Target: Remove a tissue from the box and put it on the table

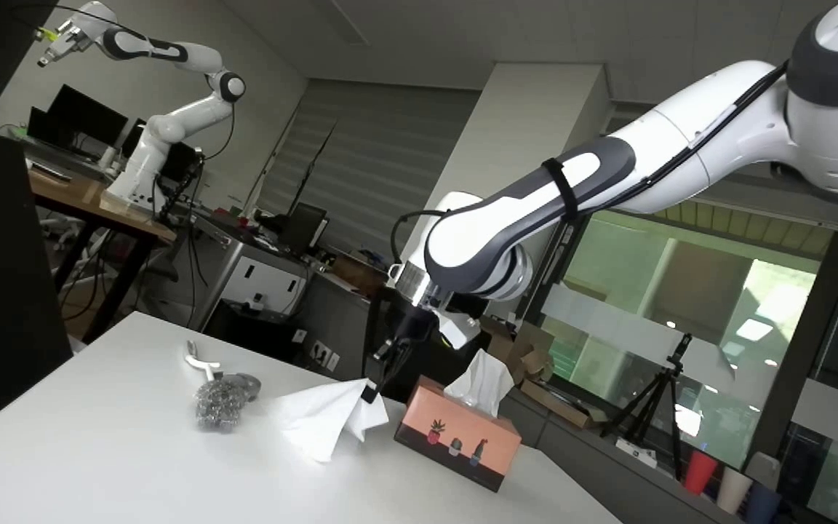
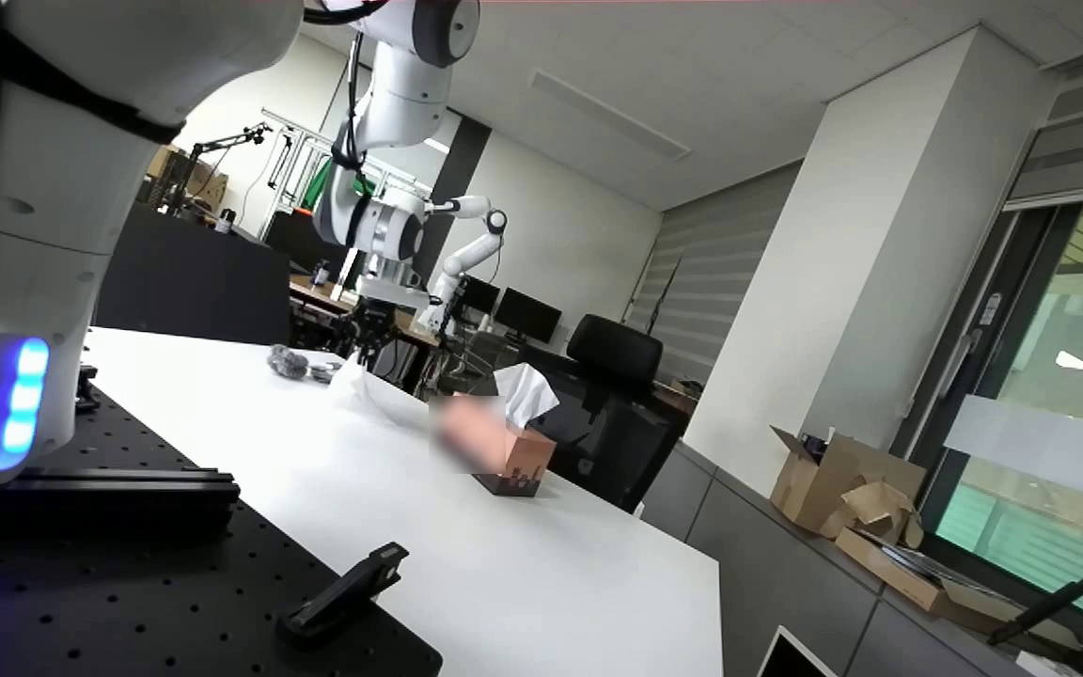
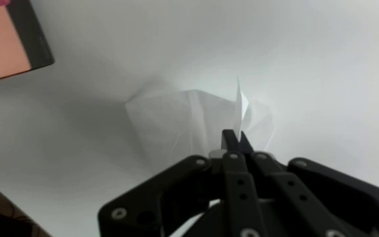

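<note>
A white tissue (image 1: 321,415) hangs from my gripper (image 1: 370,393), its lower part spread on or just above the white table (image 1: 135,466). My gripper is shut on the tissue's upper part; in the wrist view the closed fingertips (image 3: 235,136) pinch the tissue (image 3: 173,121) along a thin fold. The pinched tissue (image 2: 348,384) also shows below the gripper (image 2: 368,355) in an exterior view. The orange and dark tissue box (image 1: 455,437) stands beside it on the table, with another tissue (image 1: 482,382) sticking up from its top. The box's corner (image 3: 5,42) shows in the wrist view.
A silvery scrubber-like bundle (image 1: 219,404), a small grey item (image 1: 244,384) and a white hooked piece (image 1: 201,362) lie on the table beside the held tissue. A black clamp (image 2: 344,597) sits on the dark perforated base plate (image 2: 128,583). An office chair (image 2: 612,353) stands beyond the table edge.
</note>
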`<action>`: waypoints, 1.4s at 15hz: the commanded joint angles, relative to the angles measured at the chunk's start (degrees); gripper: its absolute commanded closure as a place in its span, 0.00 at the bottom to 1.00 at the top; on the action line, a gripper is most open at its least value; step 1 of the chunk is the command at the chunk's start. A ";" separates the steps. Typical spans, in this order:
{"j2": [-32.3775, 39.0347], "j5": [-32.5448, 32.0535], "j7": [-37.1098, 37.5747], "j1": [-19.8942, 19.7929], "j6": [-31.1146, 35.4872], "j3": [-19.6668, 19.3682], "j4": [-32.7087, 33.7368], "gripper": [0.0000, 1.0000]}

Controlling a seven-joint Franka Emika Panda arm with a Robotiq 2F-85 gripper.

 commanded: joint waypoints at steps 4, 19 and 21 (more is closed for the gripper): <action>-10.62 -1.15 1.86 -0.10 4.35 0.40 -21.89 1.00; -26.63 12.85 -20.03 -7.20 -26.51 7.62 -24.98 0.00; -25.11 11.57 -18.09 -5.84 -24.78 6.46 -24.27 0.00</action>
